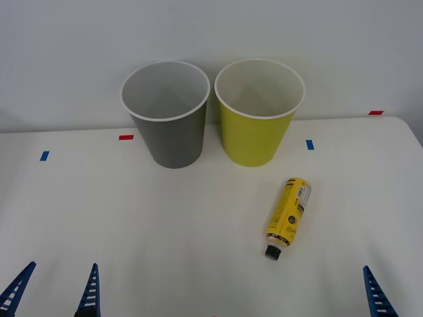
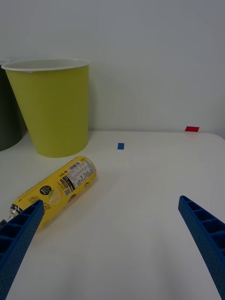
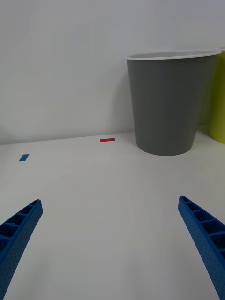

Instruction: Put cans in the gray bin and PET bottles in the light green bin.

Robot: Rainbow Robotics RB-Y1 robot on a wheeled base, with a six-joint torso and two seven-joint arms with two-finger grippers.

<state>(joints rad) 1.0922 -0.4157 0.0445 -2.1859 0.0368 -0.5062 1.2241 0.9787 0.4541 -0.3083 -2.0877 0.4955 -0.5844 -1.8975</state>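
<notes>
The gray bin (image 1: pixel 170 139) and the light green bin (image 1: pixel 254 139) stand upright side by side at the back of the white table, gray on the left. A PET bottle (image 1: pixel 287 211) with a yellow label lies on its side in front of the green bin, its black cap toward me. Cans are out of view. My left gripper (image 1: pixel 53 297) is open at the near left edge and faces the gray bin (image 3: pixel 164 108). My right gripper (image 2: pixel 112 253) is open and empty near the front right. The bottle (image 2: pixel 56 187) lies just beyond one of its fingers (image 2: pixel 18 239).
Small tape marks lie on the table: red (image 1: pixel 125 137) and blue (image 1: pixel 44 156) on the left, blue (image 1: pixel 309 144) and red (image 1: pixel 375 113) on the right. A plain wall rises behind the bins. The table's right edge runs near the red mark.
</notes>
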